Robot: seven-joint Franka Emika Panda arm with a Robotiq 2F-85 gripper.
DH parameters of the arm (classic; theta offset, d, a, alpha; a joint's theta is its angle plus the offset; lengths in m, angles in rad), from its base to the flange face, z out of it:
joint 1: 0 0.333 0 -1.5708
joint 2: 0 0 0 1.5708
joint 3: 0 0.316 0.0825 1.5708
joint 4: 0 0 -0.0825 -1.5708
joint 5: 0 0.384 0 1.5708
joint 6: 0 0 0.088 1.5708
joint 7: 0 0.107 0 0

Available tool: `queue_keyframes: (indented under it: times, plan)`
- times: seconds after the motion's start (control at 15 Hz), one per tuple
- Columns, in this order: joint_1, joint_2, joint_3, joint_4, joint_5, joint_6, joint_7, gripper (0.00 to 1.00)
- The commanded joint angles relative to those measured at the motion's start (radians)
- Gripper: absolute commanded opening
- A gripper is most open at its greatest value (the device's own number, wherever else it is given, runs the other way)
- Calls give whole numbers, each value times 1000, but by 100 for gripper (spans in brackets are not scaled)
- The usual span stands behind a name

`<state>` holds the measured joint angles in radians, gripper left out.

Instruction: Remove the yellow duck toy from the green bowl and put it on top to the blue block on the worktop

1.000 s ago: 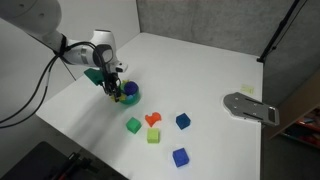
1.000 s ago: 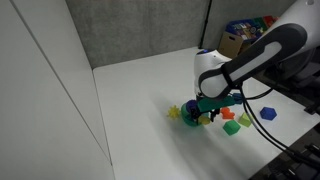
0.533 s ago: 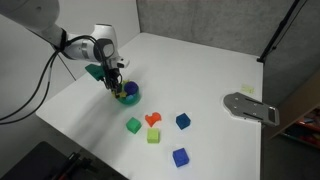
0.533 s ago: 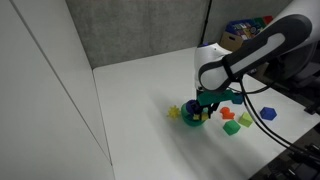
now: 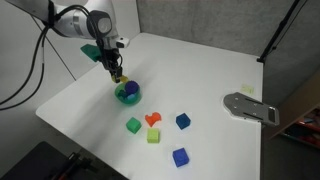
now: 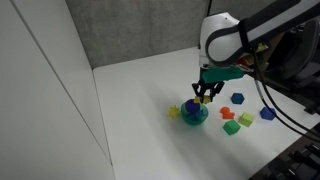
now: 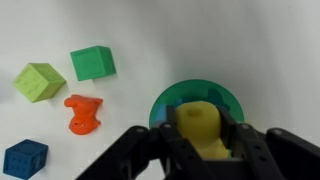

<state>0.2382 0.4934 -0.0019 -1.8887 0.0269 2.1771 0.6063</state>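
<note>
- One duck (image 7: 200, 122) sits between your gripper's (image 7: 204, 138) fingers (image 7: 170, 140). In the wrist view they are drawn in narrow and press on both of its sides.
- Half a second ago the gripper was down at the bowl (image 5: 137, 98). Now the gripper (image 5: 117, 75) hangs above the rim in both exterior views, and the arm has risen with it.
- The duck is in the air over the bowl (image 7: 165, 100), off the worktop (image 5: 90, 110) and well apart from the block (image 5: 180, 157).
- The bowl (image 6: 187, 118) holds a blue thing (image 5: 128, 90), which shows under the raised gripper (image 6: 205, 96).
- In an exterior view a small yellow thing (image 6: 174, 112) lies just beside the bowl, on the side away from the cubes. It is shaped like a star.
- Near the bowl stand a green cube (image 7: 93, 63), a yellow-green cube (image 7: 38, 82) and an orange piece (image 7: 83, 112), with a navy cube (image 5: 183, 121) beyond them.
- The block stands alone, the farthest of the cubes from the bowl, with nothing on it.
- A grey flat thing (image 5: 250, 107) lies at the worktop's edge, well apart from the bowl.
</note>
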Motion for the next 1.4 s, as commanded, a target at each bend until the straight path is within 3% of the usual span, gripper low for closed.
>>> queue_keyframes:
  times: [0.0,0.6,1.33]
  plan:
    - [-36,-66,-16,-10,-9,-61,-17,18]
    - [-140,-68,-111,-15,-74,-104,2,18]
    - [-259,16,-247,0,-133,-108,35,18]
